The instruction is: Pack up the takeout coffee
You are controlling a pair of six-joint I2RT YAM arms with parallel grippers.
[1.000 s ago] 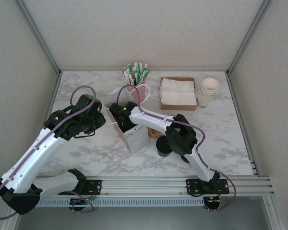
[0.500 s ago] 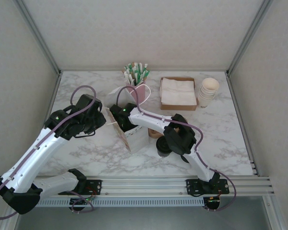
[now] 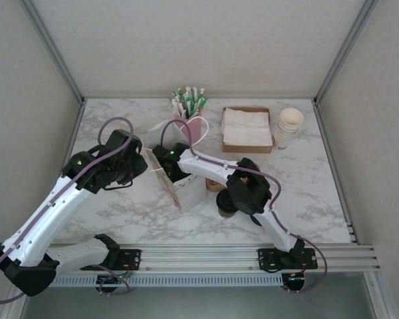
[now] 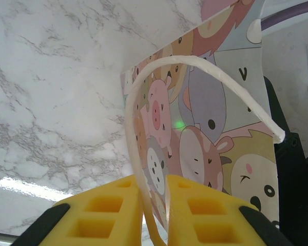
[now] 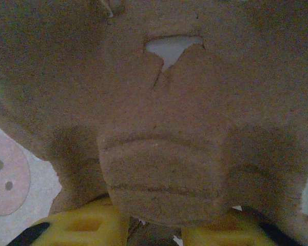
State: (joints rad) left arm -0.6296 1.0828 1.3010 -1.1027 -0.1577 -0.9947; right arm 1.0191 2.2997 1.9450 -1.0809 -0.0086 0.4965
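Marble table (image 3: 306, 193) is carrying one cartoon-animal bag (image 3: 189, 189) at centre, lidded cups (image 3: 226, 205) beside it, one napkin box (image 3: 246, 127), one cup stack (image 3: 289, 126) and one straw holder (image 3: 193, 126). Wrist views: left gripper (image 4: 154, 205) is pinching the bag's white handle (image 4: 138, 102); right gripper (image 5: 154, 228) is grasping a brown pulp carrier (image 5: 164, 154).

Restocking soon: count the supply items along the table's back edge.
3: a pink cup of straws at back centre, a napkin box to its right, and a stack of paper cups rightmost. The back row is unobstructed.
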